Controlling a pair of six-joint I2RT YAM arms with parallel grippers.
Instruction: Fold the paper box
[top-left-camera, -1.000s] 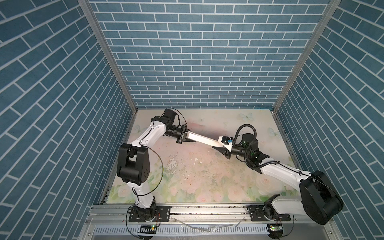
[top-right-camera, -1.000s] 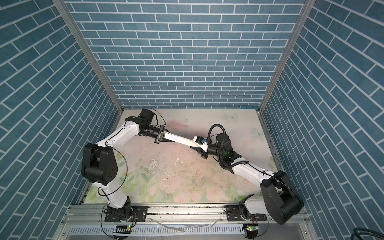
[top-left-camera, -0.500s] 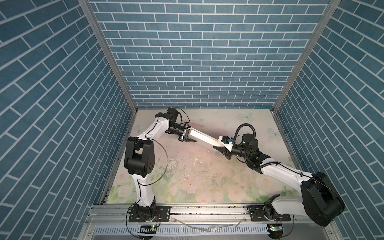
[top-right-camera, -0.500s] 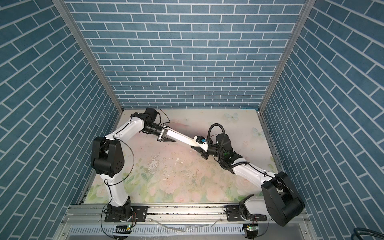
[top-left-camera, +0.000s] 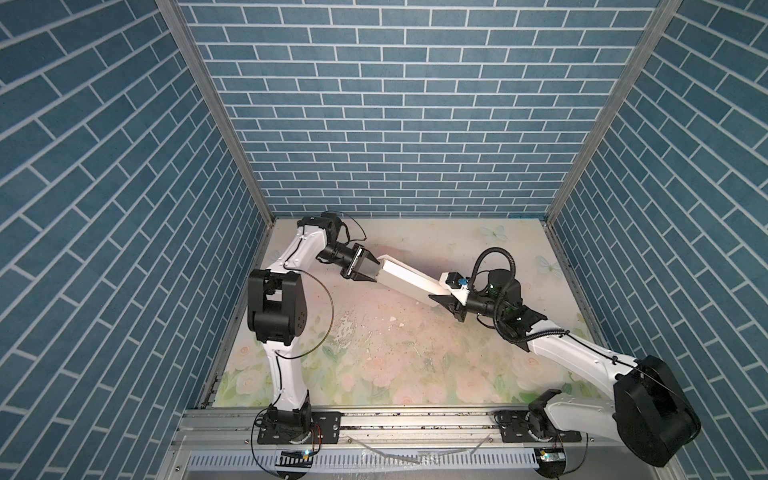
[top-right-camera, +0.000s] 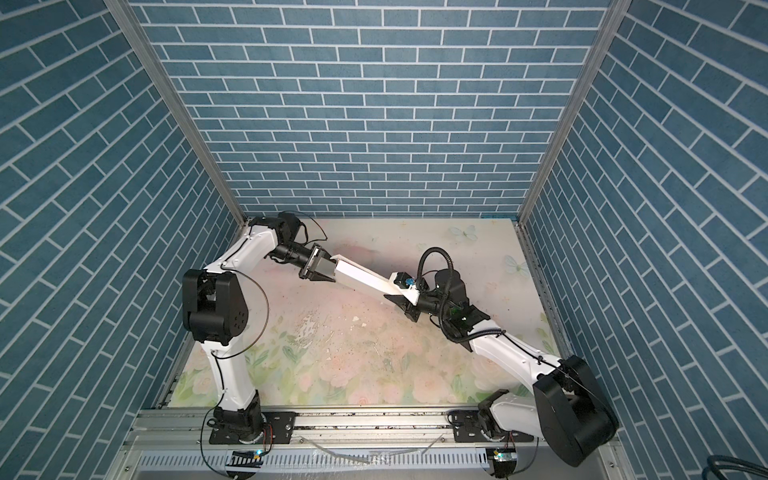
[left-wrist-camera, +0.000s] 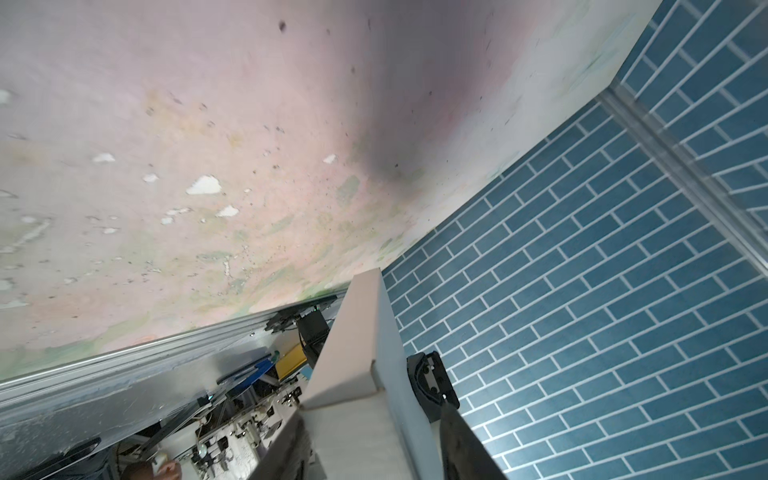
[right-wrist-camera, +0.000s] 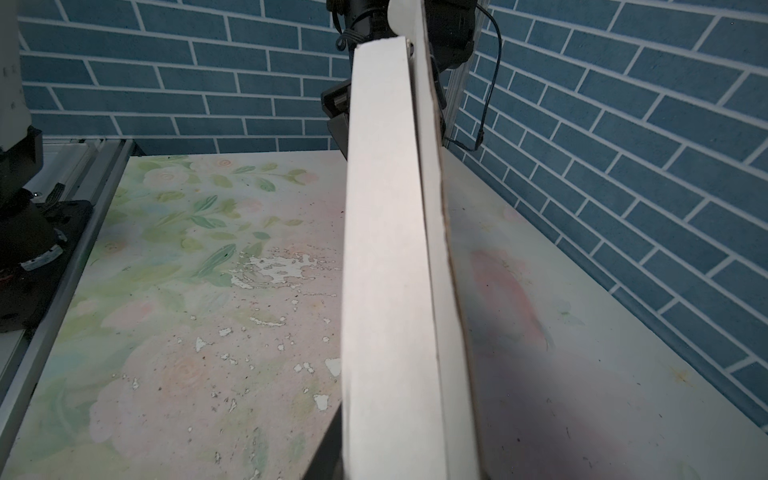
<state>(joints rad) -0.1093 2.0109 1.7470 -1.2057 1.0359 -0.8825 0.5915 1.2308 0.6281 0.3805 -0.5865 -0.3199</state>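
Observation:
The paper box (top-left-camera: 407, 280) (top-right-camera: 365, 276) is a long white rectangular box. It hangs edge-up above the table, spanning the gap between my two grippers in both top views. My left gripper (top-left-camera: 371, 270) (top-right-camera: 328, 271) straddles its far-left end. In the left wrist view the box (left-wrist-camera: 357, 332) lies between the left gripper's (left-wrist-camera: 370, 424) spread fingers, with a gap beside one finger (left-wrist-camera: 455, 432). My right gripper (top-left-camera: 442, 293) (top-right-camera: 401, 293) is shut on the other end. In the right wrist view the box (right-wrist-camera: 386, 249) runs straight out from the right gripper's (right-wrist-camera: 399, 457) jaws.
A floral table mat (top-left-camera: 395, 353) with flaked white patches lies below the box. Blue brick walls (top-left-camera: 407, 124) close in the back and both sides. An aluminium rail (top-left-camera: 415, 419) along the front edge carries both arm bases.
My left gripper's fingers have spread apart around the box's end, and the left arm's elbow has shifted slightly. The right gripper and the box have stayed about where they were.

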